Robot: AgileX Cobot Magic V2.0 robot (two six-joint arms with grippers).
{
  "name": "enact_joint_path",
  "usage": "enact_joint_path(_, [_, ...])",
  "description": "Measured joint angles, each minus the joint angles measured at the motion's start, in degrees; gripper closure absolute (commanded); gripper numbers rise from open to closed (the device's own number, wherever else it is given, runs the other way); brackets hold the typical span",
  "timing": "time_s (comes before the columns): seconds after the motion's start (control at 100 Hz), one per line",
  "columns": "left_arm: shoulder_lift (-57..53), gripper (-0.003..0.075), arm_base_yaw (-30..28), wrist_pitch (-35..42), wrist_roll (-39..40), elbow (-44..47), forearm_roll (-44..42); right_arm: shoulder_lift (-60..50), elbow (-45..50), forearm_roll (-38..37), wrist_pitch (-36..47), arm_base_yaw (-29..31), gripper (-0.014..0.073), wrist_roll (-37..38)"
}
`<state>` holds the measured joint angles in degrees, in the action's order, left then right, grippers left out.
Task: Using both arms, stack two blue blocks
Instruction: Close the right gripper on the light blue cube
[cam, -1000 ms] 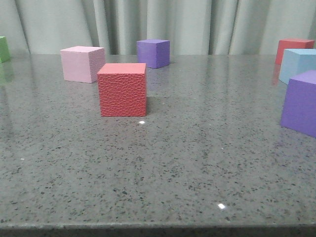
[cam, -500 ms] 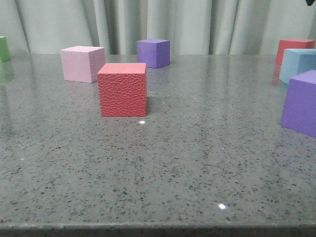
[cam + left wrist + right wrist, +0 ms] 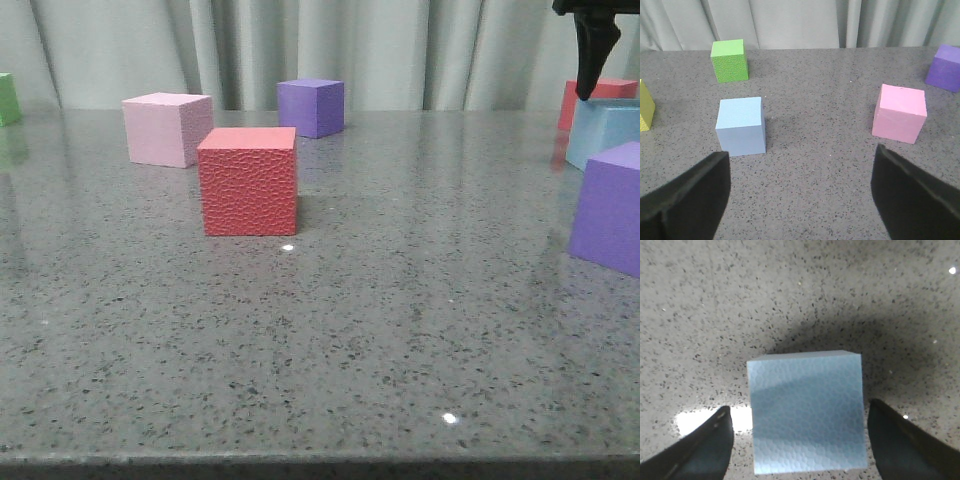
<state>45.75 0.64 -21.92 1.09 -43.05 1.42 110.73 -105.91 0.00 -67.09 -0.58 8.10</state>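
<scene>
One pale blue block (image 3: 605,130) sits at the table's right edge, between a red cube and a purple cube. A dark finger (image 3: 592,55) of my right gripper hangs just above it. In the right wrist view this blue block (image 3: 807,410) lies between the spread fingers of my right gripper (image 3: 799,407), which is open and not touching it. The other blue block (image 3: 740,125) shows only in the left wrist view, resting on the table ahead of my left gripper (image 3: 802,152), which is open and holds nothing.
A red cube (image 3: 247,180), a pink cube (image 3: 167,128) and a purple cube (image 3: 311,107) stand left of centre. At the right are a large purple cube (image 3: 610,205) and a red cube (image 3: 595,95). A green cube (image 3: 730,60) and a yellow cube (image 3: 645,105) lie near the left block.
My right gripper has come down into the top right of the front view, over the blue block there. The cubes have not moved.
</scene>
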Motion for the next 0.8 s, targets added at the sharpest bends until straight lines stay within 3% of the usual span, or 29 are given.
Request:
enact_joint_path(0.38, [0.0, 0.0155, 0.0, 0.0, 0.0, 0.0, -0.35, 2.23, -0.21, 0.0, 0.08, 0.0, 0.0044, -0.07])
enact_joint_path(0.65, [0.0, 0.0155, 0.0, 0.0, 0.0, 0.0, -0.6, 2.23, -0.21, 0.0, 0.08, 0.0, 0.026, -0.07])
enact_joint_path(0.8, [0.0, 0.0155, 0.0, 0.0, 0.0, 0.0, -0.6, 2.23, -0.21, 0.0, 0.08, 0.0, 0.0279, -0.07])
